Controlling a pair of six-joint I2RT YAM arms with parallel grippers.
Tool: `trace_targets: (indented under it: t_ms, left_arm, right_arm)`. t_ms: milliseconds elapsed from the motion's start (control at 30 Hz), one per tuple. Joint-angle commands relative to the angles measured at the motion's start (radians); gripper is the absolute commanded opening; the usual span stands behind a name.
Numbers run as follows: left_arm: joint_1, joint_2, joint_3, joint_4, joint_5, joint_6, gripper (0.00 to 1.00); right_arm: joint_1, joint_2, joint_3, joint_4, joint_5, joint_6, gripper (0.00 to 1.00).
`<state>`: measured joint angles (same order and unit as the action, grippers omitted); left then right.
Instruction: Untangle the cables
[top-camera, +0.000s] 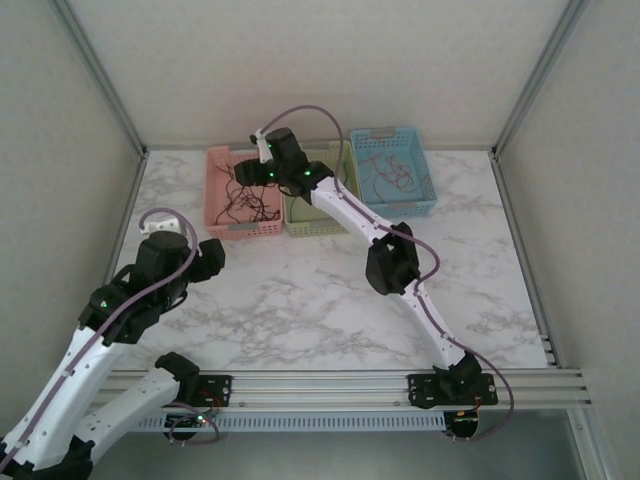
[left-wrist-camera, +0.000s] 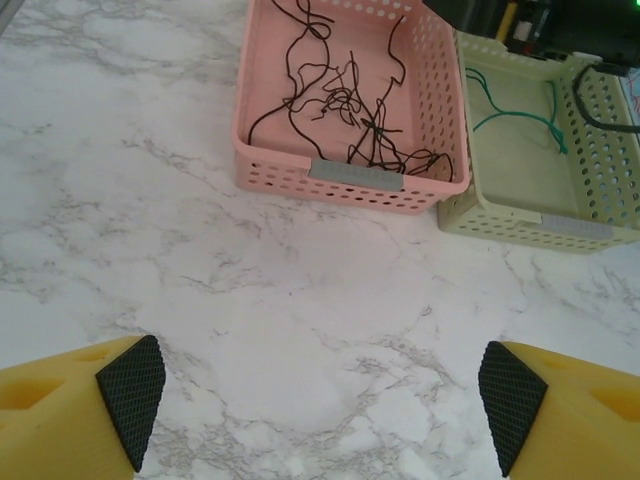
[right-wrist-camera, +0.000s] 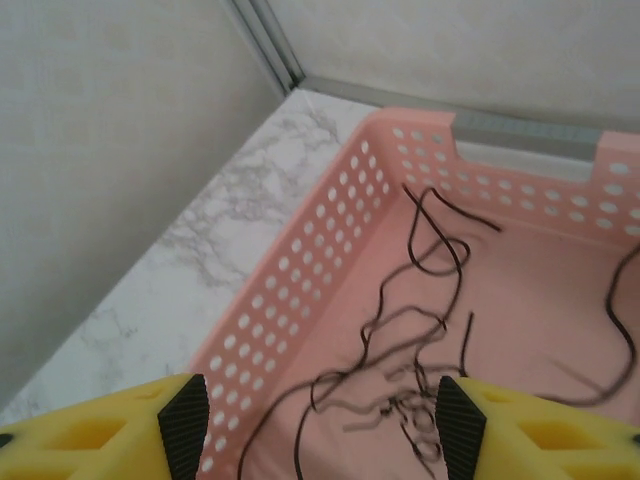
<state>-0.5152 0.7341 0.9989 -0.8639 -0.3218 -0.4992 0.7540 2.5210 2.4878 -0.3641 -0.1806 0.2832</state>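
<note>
Jaws on both arms stand apart and hold nothing. The right jaws, black pads (right-wrist-camera: 185, 420) parted to a moderate gap, hang over the pink basket (right-wrist-camera: 300, 290), where the knot of black cables (right-wrist-camera: 410, 330) lies loose on the floor directly beneath. The left jaws, pads (left-wrist-camera: 132, 395) spread wide, hover above the marble counter (left-wrist-camera: 300, 330), well short of the baskets. The step in hand looks like finishing up, with the black cables already sorted into the pink basket. The next move likely calls for lowering onto a single loop at the edge of the knot, closing on that strand alone, and lifting slowly so the rest slips off rather than rising with it. The overhead view gives the whole row: pink, then a pale green basket (top-camera: 310, 225), then a blue basket (top-camera: 400, 205) holding orange-red cables (top-camera: 392, 172), with the right arm reaching across the middle one. The left wrist view adds a green cable (left-wrist-camera: 510, 118) lying in the green basket. The right wrist view offers the closest reading of how the black loops cross.
</note>
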Motion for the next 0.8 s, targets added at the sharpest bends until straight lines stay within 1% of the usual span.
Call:
trace_targets:
  t_ms: [0, 100, 133, 200, 267, 400, 533, 633, 700, 767]
  left_arm:
    - [0.009, 0.024, -0.016, 0.064, -0.057, -0.037, 0.86]
    - [0.007, 0.053, -0.045, 0.145, -0.127, -0.036, 0.87]
    - [0.007, 0.060, -0.059, 0.180, -0.169, -0.034, 0.87]
    - [0.005, 0.068, -0.097, 0.261, -0.243, -0.015, 0.87]
    - [0.004, 0.061, -0.155, 0.367, -0.317, 0.019, 0.87]
    - [0.004, 0.034, -0.289, 0.603, -0.399, 0.116, 1.00]
    - [0.004, 0.068, -0.362, 0.740, -0.488, 0.174, 1.00]
    - [0.006, 0.127, -0.404, 0.816, -0.515, 0.258, 1.00]
    - [0.006, 0.142, -0.442, 0.866, -0.525, 0.312, 1.00]
    - [0.012, 0.136, -0.504, 0.955, -0.533, 0.372, 1.00]
  right_arm:
    - [-0.002, -0.330, -0.288, 0.141, 0.050, -0.067, 0.64]
    - [-0.003, -0.598, -0.659, 0.340, 0.086, -0.083, 0.64]
    - [-0.027, -0.690, -0.776, 0.387, 0.101, -0.089, 0.64]
    - [-0.037, -0.853, -0.976, 0.451, 0.138, -0.114, 0.64]
    - [-0.050, -1.019, -1.156, 0.471, 0.197, -0.142, 0.66]
    - [-0.116, -1.287, -1.415, 0.433, 0.286, -0.160, 0.68]
    - [-0.204, -1.501, -1.625, 0.353, 0.400, -0.133, 0.69]
    - [-0.247, -1.613, -1.757, 0.305, 0.521, -0.120, 0.70]
    - [-0.270, -1.668, -1.849, 0.305, 0.607, -0.126, 0.70]
    - [-0.304, -1.720, -1.945, 0.335, 0.684, -0.121, 0.70]
